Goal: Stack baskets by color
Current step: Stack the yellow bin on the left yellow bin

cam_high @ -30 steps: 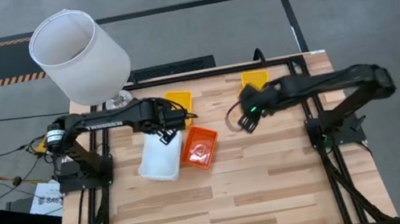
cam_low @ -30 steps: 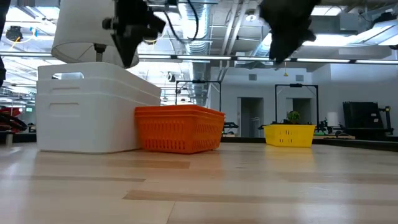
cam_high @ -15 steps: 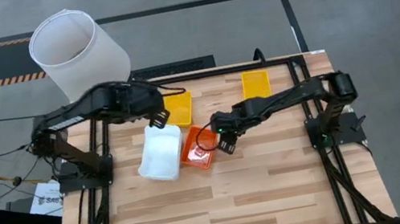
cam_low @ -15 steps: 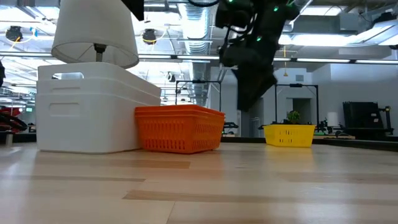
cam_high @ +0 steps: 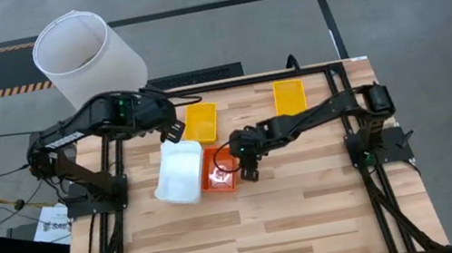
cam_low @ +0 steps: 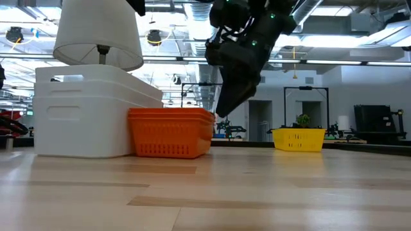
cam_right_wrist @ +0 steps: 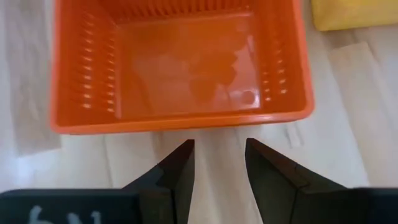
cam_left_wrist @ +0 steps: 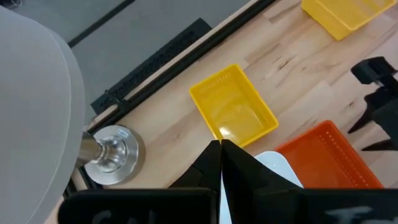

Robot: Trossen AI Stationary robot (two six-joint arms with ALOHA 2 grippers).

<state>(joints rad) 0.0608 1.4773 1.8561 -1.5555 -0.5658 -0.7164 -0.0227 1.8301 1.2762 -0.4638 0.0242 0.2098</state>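
Note:
An orange basket stands on the table right beside a white basket. One yellow basket sits behind them, and another lies near the far edge. My right gripper is open and low at the orange basket's right rim, pointing down at a slant. My left gripper is shut, empty and raised above the white basket's far end. My right gripper's fingertips stand at the upper edge of the orange basket's right wall, coming slanting down from the table's right. I cannot tell whether they touch the rim. The basket stands flat on the table.
A big white lampshade on a metal foot rises at the table's far left corner, close behind my left arm. The near half of the wooden table holds nothing.
My right gripper has come down and toward the table's left, to the orange basket's right side. The orange basket has slid left and turned square against the white basket. My left gripper has risen off the white basket, staying shut.

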